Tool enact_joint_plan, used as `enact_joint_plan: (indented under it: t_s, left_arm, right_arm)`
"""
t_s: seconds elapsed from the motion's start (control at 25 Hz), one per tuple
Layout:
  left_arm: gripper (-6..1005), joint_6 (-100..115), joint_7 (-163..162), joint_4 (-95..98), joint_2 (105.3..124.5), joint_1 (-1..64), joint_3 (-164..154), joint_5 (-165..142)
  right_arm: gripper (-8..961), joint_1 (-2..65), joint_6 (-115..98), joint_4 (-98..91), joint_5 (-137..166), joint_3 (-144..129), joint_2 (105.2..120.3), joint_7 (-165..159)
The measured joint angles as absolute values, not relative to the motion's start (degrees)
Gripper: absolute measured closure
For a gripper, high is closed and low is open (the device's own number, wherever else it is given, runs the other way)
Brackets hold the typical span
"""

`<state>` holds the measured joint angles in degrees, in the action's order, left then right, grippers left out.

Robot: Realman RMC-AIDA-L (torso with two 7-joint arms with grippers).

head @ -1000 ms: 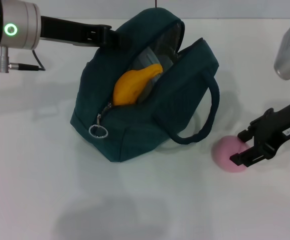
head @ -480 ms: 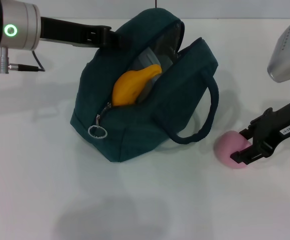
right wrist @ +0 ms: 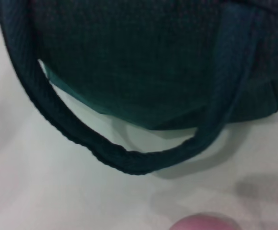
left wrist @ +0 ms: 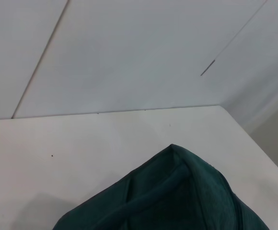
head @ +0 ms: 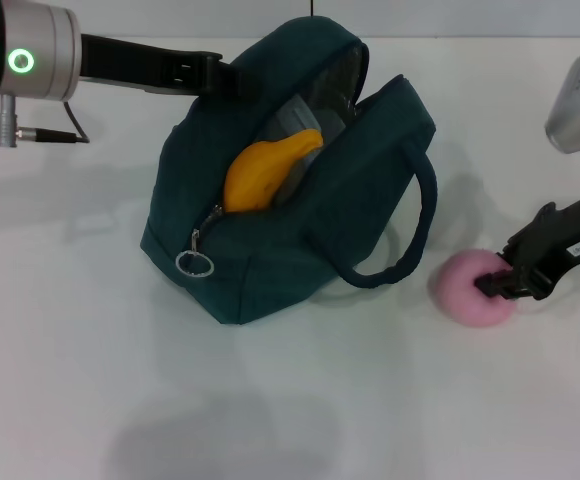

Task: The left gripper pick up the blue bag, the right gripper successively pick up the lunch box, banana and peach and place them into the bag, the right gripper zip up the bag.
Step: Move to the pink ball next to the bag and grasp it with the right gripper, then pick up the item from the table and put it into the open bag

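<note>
Teal fabric of the blue bag [head: 290, 190] is pinched at its far upper edge by the left gripper [head: 222, 76], its arm stretched level from the left. The banana [head: 265, 168] lies inside the unzipped bag. On the white surface [head: 90, 380] beside the bag, the low, outstretched right gripper [head: 498, 283] is closing on the peach.

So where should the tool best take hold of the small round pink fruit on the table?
Across its widest middle, coming from the robot's right, where the right tool already sits. The small round pink fruit is a smooth ball, so an off-centre hold would likely slip.
</note>
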<state>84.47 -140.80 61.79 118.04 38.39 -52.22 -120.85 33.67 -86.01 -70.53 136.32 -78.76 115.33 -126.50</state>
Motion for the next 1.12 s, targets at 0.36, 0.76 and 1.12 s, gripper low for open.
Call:
enact_joint_plan:
  t_s: [0.36, 0.76, 1.12]
  left_arm:
    - [938, 84.54, -140.81, 61.79, 118.09, 38.39, -52.14, -120.36]
    - [938, 85.73, -141.32, 62.24, 118.13, 38.91, -52.12, -117.15]
    - [936, 85.79, -141.97, 62.05, 117.97, 38.94, -52.08, -116.67]
  right_arm:
    - [762, 33.35, -91.49, -65.60, 131.91, -65.87, 115.30, -123.59]
    - [831, 32.68, -113.80, -47.26, 102.23, -43.26, 110.89, -103.60]
    - [865, 35.17, -112.54, -42.41, 93.29, -43.50, 114.44, -89.46]
